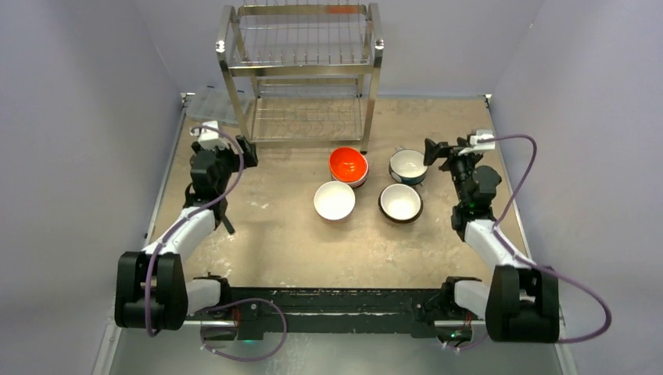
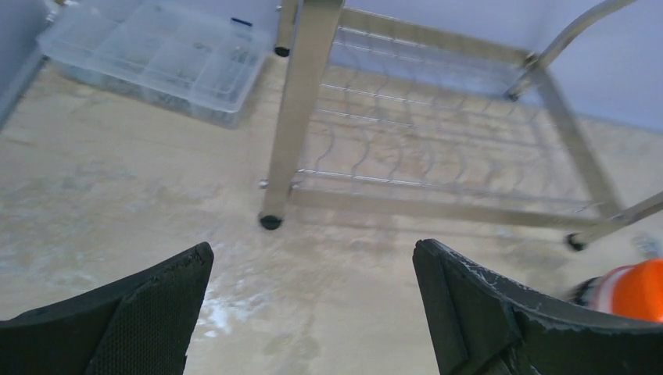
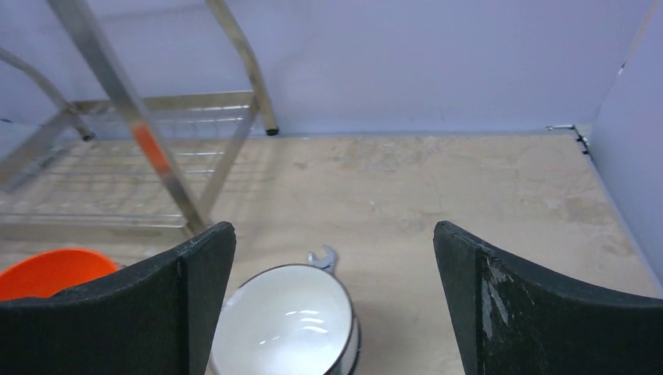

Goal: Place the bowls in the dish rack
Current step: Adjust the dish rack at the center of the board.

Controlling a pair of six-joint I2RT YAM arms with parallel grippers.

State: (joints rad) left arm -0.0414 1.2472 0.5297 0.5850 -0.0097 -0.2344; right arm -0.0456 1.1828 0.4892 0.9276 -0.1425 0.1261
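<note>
Several bowls stand on the table in front of the dish rack (image 1: 301, 70): an orange bowl (image 1: 348, 166), a white bowl with a dark outside (image 1: 408, 166), a plain white bowl (image 1: 335, 201) and a dark-rimmed white bowl (image 1: 400, 202). My left gripper (image 1: 247, 151) is open and empty near the rack's front left leg. In the left wrist view the left gripper (image 2: 313, 266) faces the rack's lower tier (image 2: 438, 148), with the orange bowl (image 2: 635, 289) at the right edge. My right gripper (image 1: 432, 151) is open just right of the dark-outside bowl. In the right wrist view the right gripper (image 3: 335, 238) hovers over that bowl (image 3: 285, 324).
A clear plastic compartment box (image 1: 211, 101) lies left of the rack, also seen in the left wrist view as the box (image 2: 156, 58). A small wrench (image 3: 323, 258) lies behind the bowl under my right gripper. Grey walls close in the table on three sides.
</note>
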